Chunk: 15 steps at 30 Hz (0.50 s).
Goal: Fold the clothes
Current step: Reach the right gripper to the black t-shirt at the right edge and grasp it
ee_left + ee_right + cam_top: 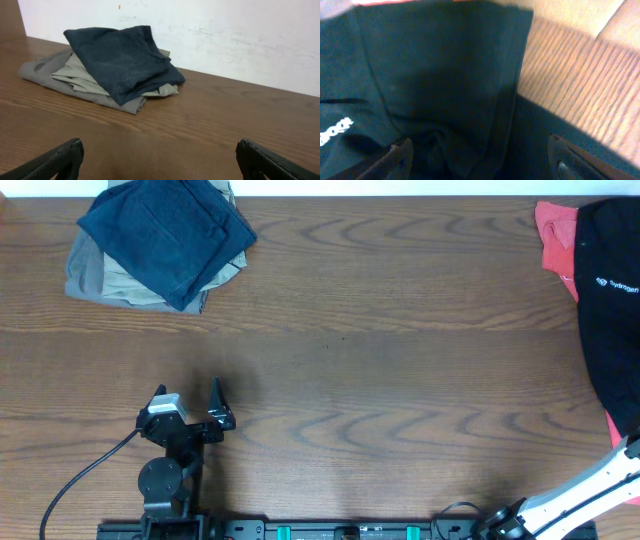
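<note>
Here, the counter (400, 380): brown wood grain, seen from above.
Black garment (610, 300): unfolded, lying along the counter's right edge and partly out of view, with a white logo print; it overlaps a red garment (555, 235).
Folded pile (160, 240): a navy piece on top of khaki ones, in the far left corner.
Left pincer (190, 398): spread, holding nothing, well apart from all the clothes.
Right pincer (480, 152): spread wide just above the black garment, pinching nothing.
Handling: the black cloth looks soft, light and limp. It will likely sag and bunch, so a hem or corner is the better hold.
</note>
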### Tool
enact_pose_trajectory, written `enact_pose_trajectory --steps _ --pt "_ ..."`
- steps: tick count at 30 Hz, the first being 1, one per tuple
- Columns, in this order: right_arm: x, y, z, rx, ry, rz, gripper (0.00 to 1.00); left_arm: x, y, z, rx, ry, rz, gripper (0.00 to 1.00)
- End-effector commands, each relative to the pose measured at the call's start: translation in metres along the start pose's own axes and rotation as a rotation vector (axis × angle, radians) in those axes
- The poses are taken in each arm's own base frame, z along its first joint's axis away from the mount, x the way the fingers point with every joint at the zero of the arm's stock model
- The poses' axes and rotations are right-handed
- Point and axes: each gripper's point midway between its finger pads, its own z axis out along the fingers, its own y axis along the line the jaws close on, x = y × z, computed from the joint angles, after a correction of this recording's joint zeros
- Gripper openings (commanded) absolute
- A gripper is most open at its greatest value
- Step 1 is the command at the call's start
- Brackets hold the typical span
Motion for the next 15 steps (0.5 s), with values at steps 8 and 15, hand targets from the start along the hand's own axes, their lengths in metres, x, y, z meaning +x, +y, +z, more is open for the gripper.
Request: enact_pose_trajectory --steps 8,15 --pt "0.0102 0.0117 0.0173 -0.043 0.01 0.061 0.65 0.0151 0.0065 0.0008 -0.03 0.043 0.007 0.98" --pt "0.0101 0.0117 0.0171 -0.043 0.01 0.054 0.41 0.0151 0.0065 0.0008 -0.03 0.043 0.007 0.98"
